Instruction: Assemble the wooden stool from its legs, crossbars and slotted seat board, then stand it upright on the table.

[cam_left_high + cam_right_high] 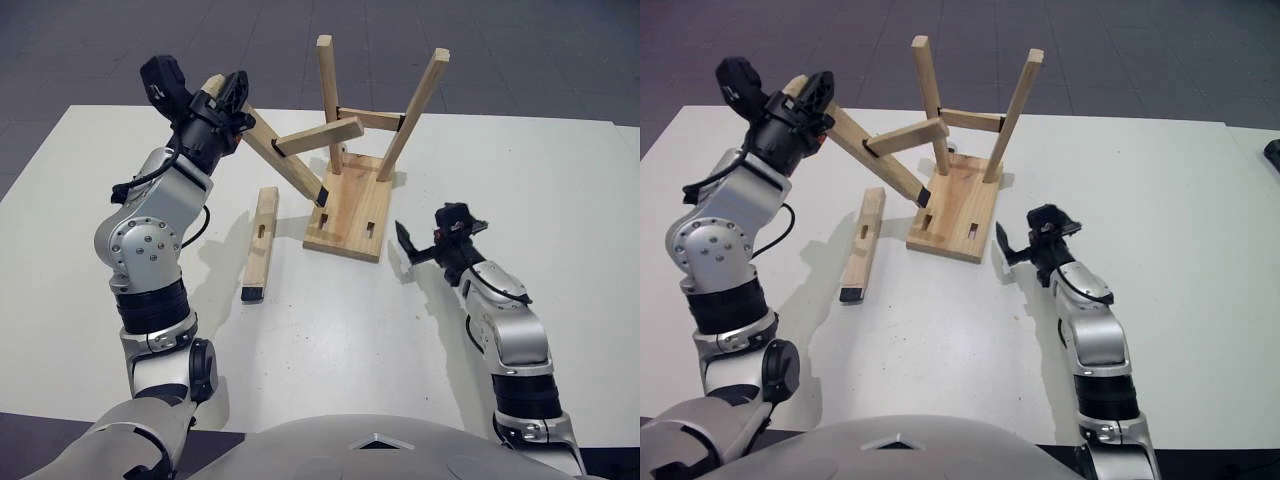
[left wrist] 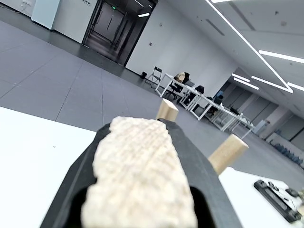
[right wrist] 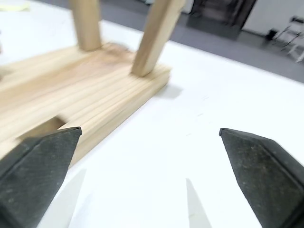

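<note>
The slotted seat board lies flat on the white table. Two legs stand in its far slots, joined by a crossbar. A third leg leans from close to the board's near-left slot up to the left, with a second crossbar sticking out of it. My left gripper is shut on that leg's upper end. A fourth leg lies loose on the table left of the board. My right gripper hovers open just right of the board's near corner, holding nothing.
A small black object lies at the table's far right edge. Bare table stretches in front of the board and to its right. Grey floor lies beyond the table's far edge.
</note>
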`<control>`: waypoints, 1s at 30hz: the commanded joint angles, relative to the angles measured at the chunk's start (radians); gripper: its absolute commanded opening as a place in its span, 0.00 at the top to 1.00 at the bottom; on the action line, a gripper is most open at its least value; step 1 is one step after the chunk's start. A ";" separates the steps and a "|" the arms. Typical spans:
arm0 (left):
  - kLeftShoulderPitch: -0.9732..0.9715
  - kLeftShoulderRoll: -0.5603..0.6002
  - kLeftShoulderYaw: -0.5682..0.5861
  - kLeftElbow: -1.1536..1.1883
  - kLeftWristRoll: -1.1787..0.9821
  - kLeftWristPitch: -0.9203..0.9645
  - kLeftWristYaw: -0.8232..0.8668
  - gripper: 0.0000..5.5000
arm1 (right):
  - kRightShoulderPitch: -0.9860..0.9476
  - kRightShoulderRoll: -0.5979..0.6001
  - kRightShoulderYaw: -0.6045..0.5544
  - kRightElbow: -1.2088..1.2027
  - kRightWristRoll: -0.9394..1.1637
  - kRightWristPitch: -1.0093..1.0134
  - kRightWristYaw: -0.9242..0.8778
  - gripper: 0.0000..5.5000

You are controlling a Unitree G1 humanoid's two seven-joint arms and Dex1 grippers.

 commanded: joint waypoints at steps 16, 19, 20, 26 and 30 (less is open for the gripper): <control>0.074 -0.006 -0.125 0.012 0.204 0.036 -0.052 0.81 | -0.010 0.031 0.075 -0.005 -0.068 0.059 -0.072 0.02; 0.102 -0.028 -0.168 -0.013 0.220 0.052 -0.058 0.81 | -0.040 0.059 0.058 -0.021 -0.065 0.071 -0.104 0.02; 0.116 -0.032 -0.187 -0.019 0.232 0.056 -0.061 0.81 | -0.050 0.066 0.058 -0.022 -0.067 0.075 -0.112 0.02; 0.228 -0.004 -0.301 0.020 0.375 0.018 -0.099 0.81 | -0.084 0.092 0.097 0.004 -0.084 0.078 -0.129 0.02; 0.266 -0.018 -0.331 0.095 0.424 -0.017 -0.123 0.81 | -0.102 0.110 0.120 0.022 -0.101 0.085 -0.140 0.02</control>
